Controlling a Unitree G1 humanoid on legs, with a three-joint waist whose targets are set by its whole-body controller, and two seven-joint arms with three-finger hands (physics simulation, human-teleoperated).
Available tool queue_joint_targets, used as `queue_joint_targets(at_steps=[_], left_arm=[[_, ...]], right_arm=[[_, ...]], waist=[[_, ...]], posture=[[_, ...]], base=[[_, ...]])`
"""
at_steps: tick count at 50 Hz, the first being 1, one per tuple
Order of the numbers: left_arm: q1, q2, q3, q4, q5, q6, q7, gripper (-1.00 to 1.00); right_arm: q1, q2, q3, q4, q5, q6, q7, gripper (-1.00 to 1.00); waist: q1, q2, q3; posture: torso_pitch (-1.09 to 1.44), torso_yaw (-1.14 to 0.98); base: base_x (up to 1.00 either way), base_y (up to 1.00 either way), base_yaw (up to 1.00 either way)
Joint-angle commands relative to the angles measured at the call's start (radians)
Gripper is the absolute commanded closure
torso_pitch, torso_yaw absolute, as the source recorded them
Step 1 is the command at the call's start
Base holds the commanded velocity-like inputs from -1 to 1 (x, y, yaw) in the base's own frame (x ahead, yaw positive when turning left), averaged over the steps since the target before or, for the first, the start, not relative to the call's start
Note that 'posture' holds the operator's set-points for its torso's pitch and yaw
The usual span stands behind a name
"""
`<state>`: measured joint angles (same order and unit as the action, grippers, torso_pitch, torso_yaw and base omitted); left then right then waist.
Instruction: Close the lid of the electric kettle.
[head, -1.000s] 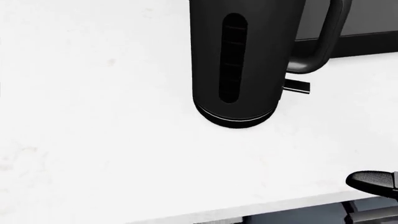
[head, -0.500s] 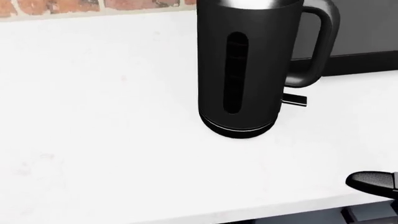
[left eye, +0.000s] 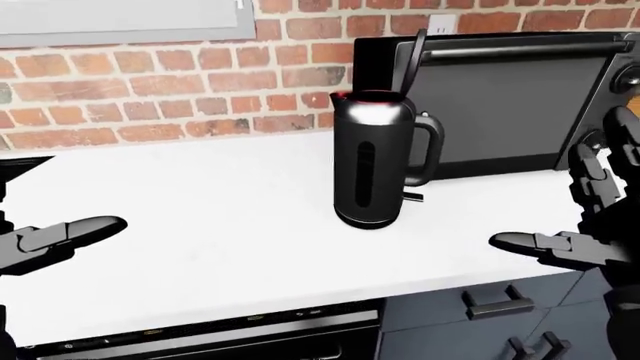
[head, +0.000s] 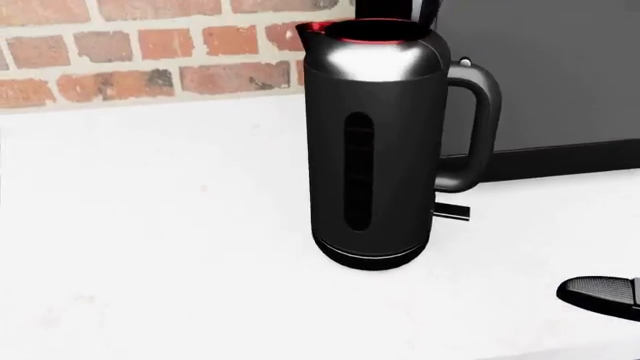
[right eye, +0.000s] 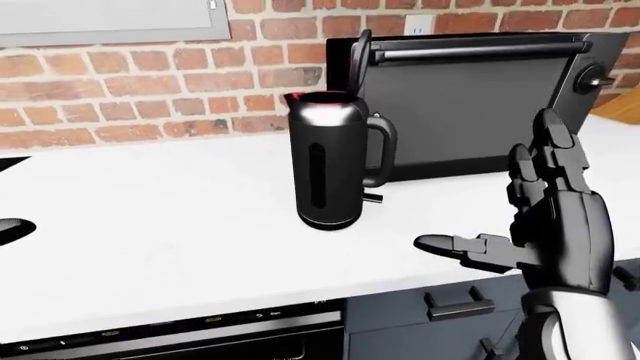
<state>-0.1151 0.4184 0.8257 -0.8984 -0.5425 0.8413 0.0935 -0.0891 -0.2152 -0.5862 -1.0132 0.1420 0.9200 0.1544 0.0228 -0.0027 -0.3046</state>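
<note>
A black electric kettle (left eye: 372, 163) stands upright on the white counter (left eye: 200, 217), its handle turned to the view's right. Its lid (left eye: 409, 61) stands raised, nearly vertical, above the red-rimmed open mouth (head: 358, 31). My right hand (right eye: 540, 217) is open, fingers spread and pointing up, to the right of the kettle and lower, apart from it. My left hand (left eye: 55, 238) is open too, far off at the left edge of the left-eye view, over the counter. Neither hand touches the kettle.
A black microwave (left eye: 510, 97) stands right behind the kettle against the brick wall (left eye: 150, 82). Dark drawers with handles (left eye: 495, 304) and an oven front (left eye: 220, 341) lie below the counter edge. A wall outlet (left eye: 440, 22) shows above the microwave.
The head view has tilted upward: the kettle slid down in the picture, and its open mouth, the brick wall and the microwave door came into sight. The kettle itself stayed put.
</note>
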Motion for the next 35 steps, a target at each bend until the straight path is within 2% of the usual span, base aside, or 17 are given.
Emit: queue_joint_targets(at_steps=[1,9,13,35], left_arm=[[-0.016,0.015,0.001,-0.012,0.003,-0.030,-0.003,-1.00],[-0.015,0.010,0.005,-0.013,0.003,-0.043,-0.008,-1.00],[-0.016,0.011,0.007,-0.011,-0.004,-0.048,-0.002,-1.00],[-0.017,0.002,-0.017,-0.020,0.049,-0.062,-0.027,-1.00]], right_arm=[[-0.019,-0.010,-0.002,-0.023,0.004,-0.022,-0.001,-0.96],[-0.016,-0.008,0.000,-0.022,0.001,-0.027,0.000,-0.96],[-0.016,-0.009,0.000,-0.021,0.001,-0.030,0.001,-0.95],[-0.008,-0.004,0.024,-0.018,0.000,-0.037,0.009,-0.96]], waist=[[0.000,0.000,-0.002],[0.004,-0.001,-0.037],[0.004,-0.001,-0.046],[-0.001,-0.002,-0.053]], posture=[[-0.48,0.00],[-0.56,0.00],[-0.56,0.00],[-0.56,0.00]], base=[[0.00,0.00,0.00],[0.00,0.00,0.00],[0.00,0.00,0.00],[0.00,0.00,0.00]])
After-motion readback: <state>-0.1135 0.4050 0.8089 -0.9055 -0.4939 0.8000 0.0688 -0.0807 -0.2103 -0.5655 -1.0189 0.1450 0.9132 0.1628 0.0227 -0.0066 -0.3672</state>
